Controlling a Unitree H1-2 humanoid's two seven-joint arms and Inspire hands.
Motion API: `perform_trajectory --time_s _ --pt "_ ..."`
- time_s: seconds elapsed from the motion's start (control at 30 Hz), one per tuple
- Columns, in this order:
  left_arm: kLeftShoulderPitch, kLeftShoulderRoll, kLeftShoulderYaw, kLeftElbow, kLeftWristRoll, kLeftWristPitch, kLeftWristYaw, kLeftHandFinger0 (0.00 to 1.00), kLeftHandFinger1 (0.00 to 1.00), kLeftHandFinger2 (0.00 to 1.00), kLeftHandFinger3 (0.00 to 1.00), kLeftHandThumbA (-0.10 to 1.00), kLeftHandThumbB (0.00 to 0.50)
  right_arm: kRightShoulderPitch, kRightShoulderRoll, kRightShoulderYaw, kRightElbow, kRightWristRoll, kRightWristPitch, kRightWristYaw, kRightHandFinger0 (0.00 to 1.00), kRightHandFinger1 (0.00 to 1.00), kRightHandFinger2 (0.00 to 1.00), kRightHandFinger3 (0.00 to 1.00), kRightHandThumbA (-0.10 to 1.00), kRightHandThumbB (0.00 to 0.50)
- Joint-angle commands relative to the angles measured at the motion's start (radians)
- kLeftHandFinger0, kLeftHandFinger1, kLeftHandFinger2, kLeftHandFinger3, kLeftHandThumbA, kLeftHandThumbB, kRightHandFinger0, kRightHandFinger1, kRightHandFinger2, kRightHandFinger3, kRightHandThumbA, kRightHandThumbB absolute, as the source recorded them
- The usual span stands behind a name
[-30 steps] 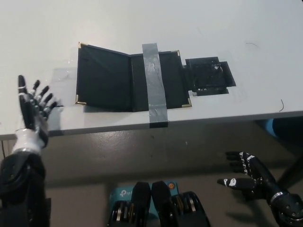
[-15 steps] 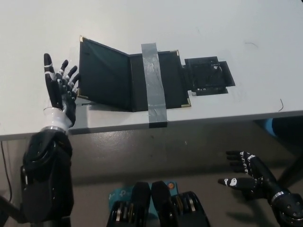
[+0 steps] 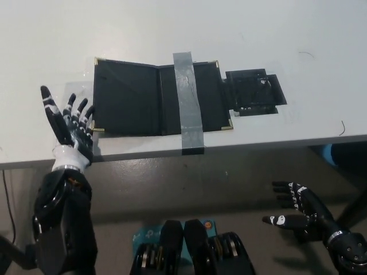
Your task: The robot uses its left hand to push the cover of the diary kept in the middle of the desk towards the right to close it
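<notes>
A black diary [image 3: 157, 97] with brass corners lies open in the middle of the white desk [image 3: 172, 28]. A strip of grey tape [image 3: 187, 100] holds its right half down. The left cover [image 3: 123, 97] lies nearly flat. My left hand [image 3: 70, 129] stands open at the desk's front left, fingers spread and pointing up, just left of the cover's lower left corner. Whether it touches the cover I cannot tell. My black right hand [image 3: 298, 213] hangs open below the desk edge at the lower right.
A black taped patch [image 3: 253, 91] sits on the desk right of the diary. The desk's front edge [image 3: 172, 156] runs across the picture's middle, with grey floor below. A blue thing [image 3: 328, 152] shows under the desk at the right.
The left hand came in toward the diary's left edge and the cover lifted slightly; now the hand has drawn back down and left, and the cover lies flatter. Right hand unmoved.
</notes>
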Motion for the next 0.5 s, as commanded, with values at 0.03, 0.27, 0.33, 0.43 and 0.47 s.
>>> perform_trajectory --time_s 0.03,0.27,0.33,0.43,0.47 --pt "-0.020 -0.035 -0.014 -0.016 -0.067 -0.025 0.001 1.00 1.00 1.00 1.00 1.00 0.188 0.003 -0.010 -0.008 -0.043 -0.003 0.009 0.004 0.78 0.82 0.81 0.81 1.00 0.493" --pt "-0.084 -0.061 -0.035 -0.024 -0.080 -0.041 0.019 1.00 1.00 1.00 1.00 1.00 0.231 0.005 -0.013 -0.006 -0.052 -0.005 0.013 0.006 0.77 0.81 0.80 0.81 1.00 0.488" --pt "-0.103 -0.062 -0.041 -0.020 -0.081 -0.044 0.021 1.00 1.00 1.00 1.00 1.00 0.240 0.001 -0.012 -0.010 -0.051 0.001 0.010 0.009 0.77 0.81 0.80 0.81 1.00 0.476" --pt "-0.134 -0.073 -0.059 -0.014 -0.080 -0.055 0.019 1.00 1.00 1.00 1.00 1.00 0.262 -0.002 -0.018 -0.002 -0.053 -0.012 0.017 0.008 0.77 0.82 0.81 0.81 1.00 0.473" --pt "-0.140 -0.075 -0.064 -0.013 -0.082 -0.057 0.016 1.00 1.00 1.00 1.00 1.00 0.261 -0.003 -0.018 -0.001 -0.052 -0.013 0.018 0.008 0.77 0.82 0.81 0.82 1.00 0.472"
